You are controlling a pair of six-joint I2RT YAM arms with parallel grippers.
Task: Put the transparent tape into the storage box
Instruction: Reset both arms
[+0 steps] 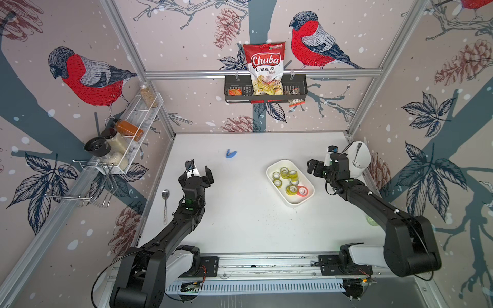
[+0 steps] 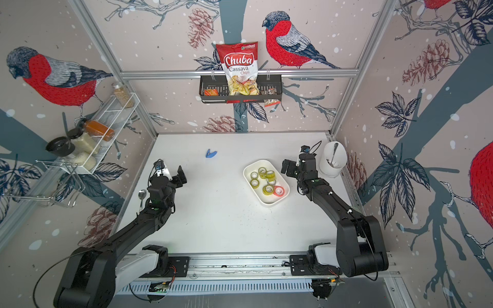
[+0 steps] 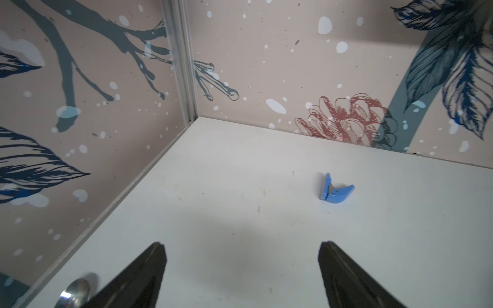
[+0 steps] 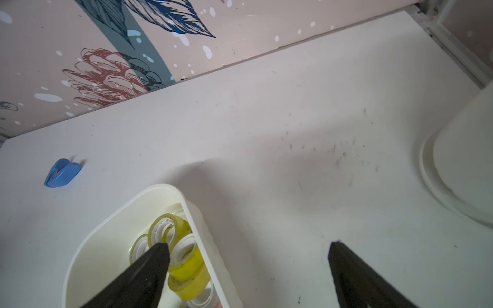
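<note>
Rail [image 1: 266, 262], white tabletop [image 1: 240, 226], bird-print walls [image 1: 186, 53]

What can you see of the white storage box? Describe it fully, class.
The storage box is a shallow white rectangular bin with rounded corners, plastic-looking, open-topped, lying flat on the white table at an angle, right of centre. Several yellowish transparent tape rolls and one red roll lie inside. Nothing else appears to touch it.

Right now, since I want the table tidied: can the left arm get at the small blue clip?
Probably yes. The left claw is open and empty, the small blue clip lies ahead of it on the table, and nothing stands between them.
</note>
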